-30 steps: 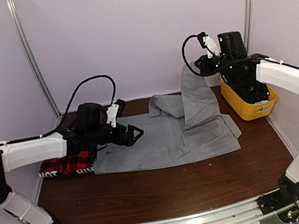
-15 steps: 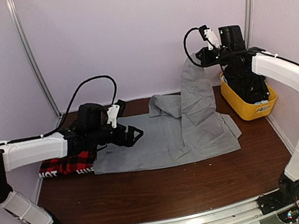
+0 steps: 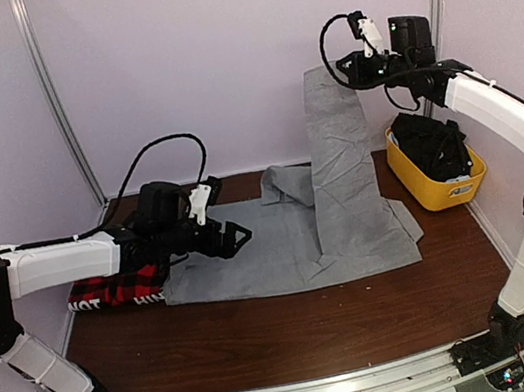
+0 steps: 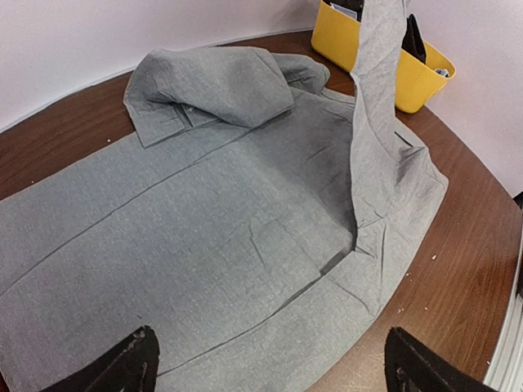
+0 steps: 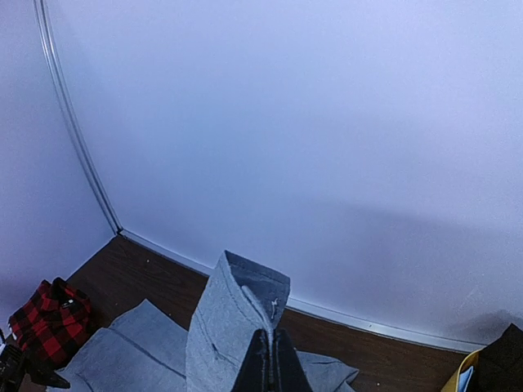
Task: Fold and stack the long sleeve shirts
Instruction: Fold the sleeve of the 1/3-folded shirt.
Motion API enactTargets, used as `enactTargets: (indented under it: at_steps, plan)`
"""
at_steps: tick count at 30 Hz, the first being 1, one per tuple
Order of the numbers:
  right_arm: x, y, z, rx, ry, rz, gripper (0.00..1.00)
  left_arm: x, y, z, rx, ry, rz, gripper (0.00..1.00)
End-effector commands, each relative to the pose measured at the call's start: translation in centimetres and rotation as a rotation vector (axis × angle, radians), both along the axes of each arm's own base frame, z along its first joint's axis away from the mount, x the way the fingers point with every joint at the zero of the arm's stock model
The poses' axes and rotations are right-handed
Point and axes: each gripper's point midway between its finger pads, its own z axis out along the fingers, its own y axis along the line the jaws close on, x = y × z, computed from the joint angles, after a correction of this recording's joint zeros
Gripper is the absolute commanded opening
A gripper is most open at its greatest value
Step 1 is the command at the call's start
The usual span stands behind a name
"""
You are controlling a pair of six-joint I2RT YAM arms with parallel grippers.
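One brown table (image 3: pixel 268 347) with two shirts on it: the grey shirt (image 3: pixel 272 255) is spread flat across the middle, and the red-and-black plaid shirt (image 3: pixel 116 288) sits bunched at the left edge just beside it. One yellow bin (image 3: pixel 423 190) on the right. Up top the right gripper (image 3: pixel 347 72) is pinched tight on the end of the grey one's sleeve (image 3: pixel 337 162), way higher than a second ago, so it hangs straight now. The left gripper (image 3: pixel 238 234) is spread wide over the grey shirt and hasn't budged.
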Motion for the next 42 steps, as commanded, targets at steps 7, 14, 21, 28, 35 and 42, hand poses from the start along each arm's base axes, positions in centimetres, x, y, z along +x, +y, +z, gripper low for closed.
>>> enactTargets:
  at_steps: [7, 14, 21, 28, 35, 42]
  plan:
    - [-3.0, 2.0, -7.2, 0.055, 0.145, 0.111, 0.00, 0.9, -0.6, 1.4, -0.028, -0.041, -0.001, 0.98]
    - [-7.7, 4.5, -11.9, 0.069, 0.221, 0.163, 0.00, 0.8, -1.2, 2.3, -0.082, -0.017, -0.007, 0.98]
    - [-13.3, 8.6, -16.4, 0.095, 0.302, 0.236, 0.00, -0.2, -2.1, 3.6, -0.193, 0.070, -0.020, 0.97]
    - [-17.4, 11.3, -19.4, 0.153, 0.345, 0.274, 0.00, -1.8, -2.5, 4.3, -0.356, 0.210, -0.011, 0.98]
    - [-19.4, 14.7, -22.5, 0.167, 0.412, 0.290, 0.00, -2.4, -0.4, 3.2, -0.373, 0.259, 0.103, 0.98]
    - [-17.0, 14.8, -19.5, 0.181, 0.349, 0.131, 0.00, -2.5, 1.0, 3.2, -0.339, 0.238, 0.153, 0.98]
